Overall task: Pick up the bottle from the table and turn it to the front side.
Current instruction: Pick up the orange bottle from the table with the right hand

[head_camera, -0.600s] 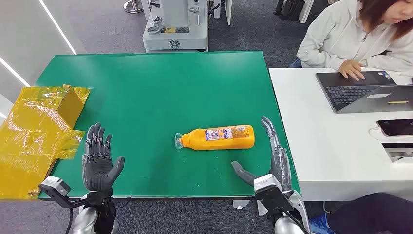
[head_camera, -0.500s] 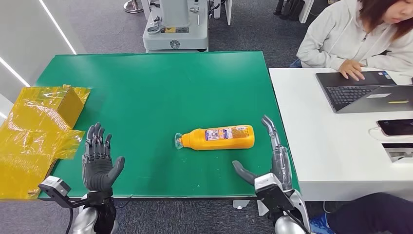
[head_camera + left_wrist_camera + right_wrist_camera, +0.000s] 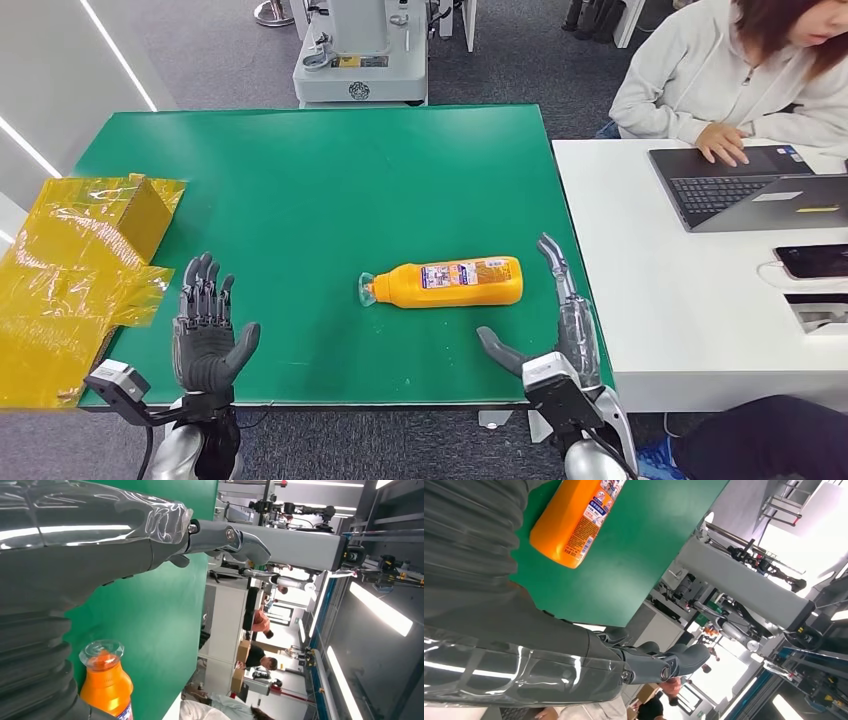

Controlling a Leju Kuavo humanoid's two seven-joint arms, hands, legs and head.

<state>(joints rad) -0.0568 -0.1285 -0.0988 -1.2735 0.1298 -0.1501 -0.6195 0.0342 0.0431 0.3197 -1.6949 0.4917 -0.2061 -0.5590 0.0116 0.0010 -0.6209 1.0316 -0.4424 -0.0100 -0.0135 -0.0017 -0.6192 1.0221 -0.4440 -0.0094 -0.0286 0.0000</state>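
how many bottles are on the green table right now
1. An orange bottle lies on its side on the green table, cap toward the left hand, base near the right hand.

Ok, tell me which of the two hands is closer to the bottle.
The right hand. It sits just past the orange bottle's flat base, while the left hand is well off beyond the cap end.

The left hand [image 3: 100, 545] looms close, grey and ribbed, its fingers [image 3: 235, 535] stretched straight out over the green desk [image 3: 155, 620] and holding nothing. Beside the ribbed cover shows the orange bottle [image 3: 106, 690], its clear cap [image 3: 101, 652] towards the camera. People [image 3: 257, 622] stand far behind.
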